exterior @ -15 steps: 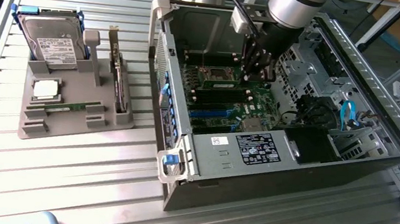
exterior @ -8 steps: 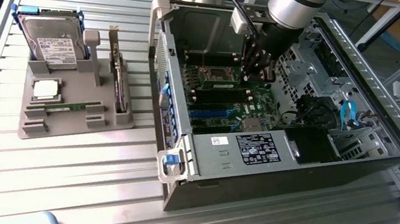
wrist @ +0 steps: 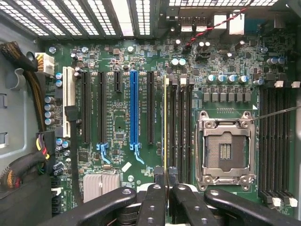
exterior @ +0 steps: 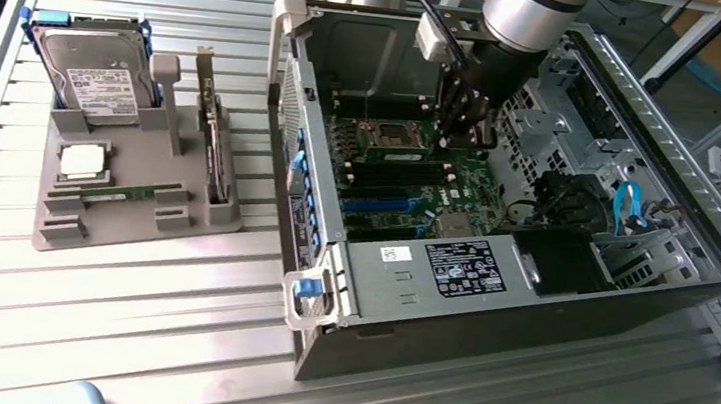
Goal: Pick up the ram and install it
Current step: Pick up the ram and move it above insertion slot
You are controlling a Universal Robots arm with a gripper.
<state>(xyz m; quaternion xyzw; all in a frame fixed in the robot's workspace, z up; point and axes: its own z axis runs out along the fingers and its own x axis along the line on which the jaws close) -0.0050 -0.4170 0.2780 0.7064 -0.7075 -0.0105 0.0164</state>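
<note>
In the wrist view the ram (wrist: 165,122) shows edge-on as a thin yellow-green line. It runs out from between my fingertips, along the bank of black memory slots (wrist: 181,127) beside the empty processor socket (wrist: 225,146). My gripper (wrist: 165,184) is shut on the ram's near end. Whether the stick touches a slot I cannot tell. In the exterior view my gripper (exterior: 464,133) hangs inside the open computer case (exterior: 461,273), just above the green motherboard (exterior: 403,181).
On the exterior view's left a grey tray (exterior: 129,233) holds a hard drive (exterior: 99,74), an upright dark card (exterior: 212,146), a square silver chip (exterior: 83,161) and a small green stick (exterior: 131,192). Case walls, drive bays and cables (exterior: 622,204) ring the motherboard.
</note>
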